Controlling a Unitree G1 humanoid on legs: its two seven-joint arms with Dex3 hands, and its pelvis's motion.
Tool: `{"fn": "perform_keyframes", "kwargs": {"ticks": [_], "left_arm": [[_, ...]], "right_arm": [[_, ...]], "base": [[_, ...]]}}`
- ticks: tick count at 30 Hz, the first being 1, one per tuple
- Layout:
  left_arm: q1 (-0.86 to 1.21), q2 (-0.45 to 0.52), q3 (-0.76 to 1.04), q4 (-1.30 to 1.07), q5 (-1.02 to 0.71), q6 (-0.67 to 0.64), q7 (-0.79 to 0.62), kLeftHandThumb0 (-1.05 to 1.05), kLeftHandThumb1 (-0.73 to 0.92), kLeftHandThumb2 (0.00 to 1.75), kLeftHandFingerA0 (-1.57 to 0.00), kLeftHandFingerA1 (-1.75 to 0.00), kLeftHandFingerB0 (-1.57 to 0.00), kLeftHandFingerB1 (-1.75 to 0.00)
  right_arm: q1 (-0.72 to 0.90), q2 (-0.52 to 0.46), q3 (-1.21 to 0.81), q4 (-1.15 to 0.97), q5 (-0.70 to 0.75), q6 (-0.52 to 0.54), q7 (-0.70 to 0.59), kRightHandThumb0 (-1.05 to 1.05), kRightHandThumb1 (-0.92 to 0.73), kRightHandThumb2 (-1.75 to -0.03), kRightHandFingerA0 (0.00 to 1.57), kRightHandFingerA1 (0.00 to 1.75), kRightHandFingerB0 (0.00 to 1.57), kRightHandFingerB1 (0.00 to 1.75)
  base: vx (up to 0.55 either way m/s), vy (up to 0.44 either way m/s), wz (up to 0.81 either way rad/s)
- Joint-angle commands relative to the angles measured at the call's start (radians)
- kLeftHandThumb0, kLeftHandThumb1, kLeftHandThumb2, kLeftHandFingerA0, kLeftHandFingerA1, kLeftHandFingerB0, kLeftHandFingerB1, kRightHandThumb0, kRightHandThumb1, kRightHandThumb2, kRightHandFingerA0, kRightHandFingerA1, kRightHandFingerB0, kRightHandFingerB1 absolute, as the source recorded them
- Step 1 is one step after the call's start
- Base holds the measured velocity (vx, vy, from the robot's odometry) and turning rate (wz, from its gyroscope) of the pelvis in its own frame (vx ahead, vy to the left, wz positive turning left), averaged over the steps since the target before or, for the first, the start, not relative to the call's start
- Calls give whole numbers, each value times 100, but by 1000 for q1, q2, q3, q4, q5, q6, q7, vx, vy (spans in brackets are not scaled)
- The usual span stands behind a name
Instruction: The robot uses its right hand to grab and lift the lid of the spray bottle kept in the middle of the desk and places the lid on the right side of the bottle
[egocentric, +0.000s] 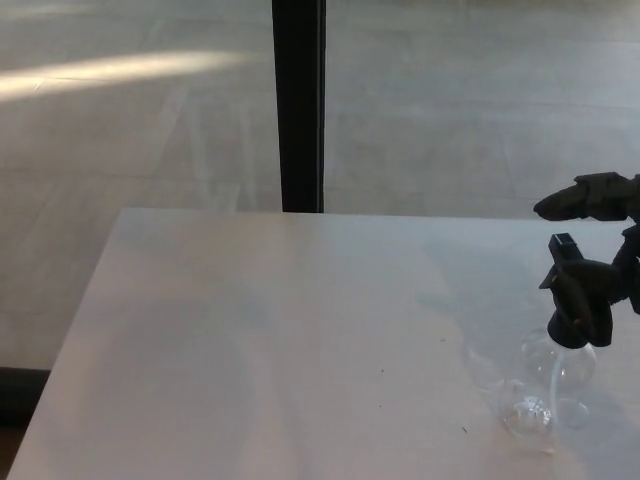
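A clear, round spray bottle (552, 385) stands near the right edge of the white desk (280, 340). Its black trigger lid (574, 298) sits on top of it, nozzle pointing toward the desk's far edge. My right hand (603, 235) comes in from the right edge, open. One finger (578, 197) reaches out above the lid, and a lower finger (608, 278) lies against the lid's right side. The fingers bracket the lid but have not closed on it. My left hand does not show.
A black vertical post (299, 105) rises behind the desk's far edge. Grey floor (130, 120) lies beyond and to the left of the desk. The bottle casts faint bright glints on the desk surface around its base.
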Motion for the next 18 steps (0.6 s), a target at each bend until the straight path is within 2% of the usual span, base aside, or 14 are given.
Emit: {"fn": "perform_keyframes", "kwargs": {"ticks": [1, 18], "left_arm": [[10, 16, -1, -4, -12, -27, -10, -60, 65, 59, -64, -57, -52, -47], [8, 18, -2, -6, -11, -29, -11, -60, 65, 59, -64, -57, -52, -47]], "right_arm": [[-53, -85, 45, -69, -64, 114, 124, -91, -84, -66, 78, 109, 33, 32], [-48, -73, 31, -87, -97, 144, 158, -91, -84, -66, 78, 109, 33, 32]], "base": [[0, 0, 0], [0, 0, 0]]}}
